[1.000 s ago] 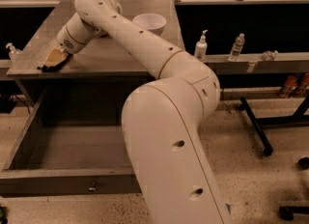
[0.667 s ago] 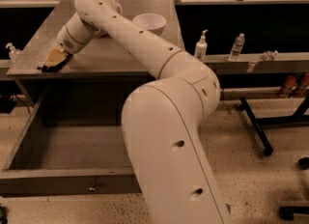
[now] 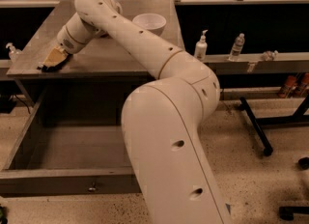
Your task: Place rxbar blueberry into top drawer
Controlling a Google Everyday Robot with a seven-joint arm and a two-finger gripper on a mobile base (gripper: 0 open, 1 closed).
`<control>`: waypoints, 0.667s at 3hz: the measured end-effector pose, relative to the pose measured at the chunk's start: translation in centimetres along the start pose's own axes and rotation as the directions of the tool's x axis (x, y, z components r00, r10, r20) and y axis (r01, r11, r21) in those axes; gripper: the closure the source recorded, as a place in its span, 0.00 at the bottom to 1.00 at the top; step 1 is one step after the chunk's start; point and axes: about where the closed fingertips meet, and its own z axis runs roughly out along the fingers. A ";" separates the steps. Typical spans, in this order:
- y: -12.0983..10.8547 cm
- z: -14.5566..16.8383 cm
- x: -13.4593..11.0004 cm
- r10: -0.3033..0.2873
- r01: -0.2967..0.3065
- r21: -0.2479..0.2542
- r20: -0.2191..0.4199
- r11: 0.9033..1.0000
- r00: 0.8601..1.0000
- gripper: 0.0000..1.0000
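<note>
The pincer (image 3: 50, 60) is lowered onto the worktop (image 3: 96, 58) edge, upper left, presumably for the rxbar blueberry, which is not clearly seen. Its grip cannot be told. The top drawer (image 3: 67, 182) is left open below to receive it.

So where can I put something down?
The floor of the open top drawer, left of the arm. The front strip of the tabletop, between the hand at its left edge and the arm. Crowded near the white bowl.

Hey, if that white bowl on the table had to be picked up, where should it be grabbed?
Probably by its rim, from above: the white bowl sits upright and open, and its right rim is clear of the arm. The gripper is at the tabletop's front left corner.
</note>
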 end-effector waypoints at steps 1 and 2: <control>0.0 0.0 0.0 0.000 0.000 0.000 0.000 1.000 1.000 1.00; 0.0 0.0 0.0 0.000 0.000 0.000 0.000 1.000 1.000 1.00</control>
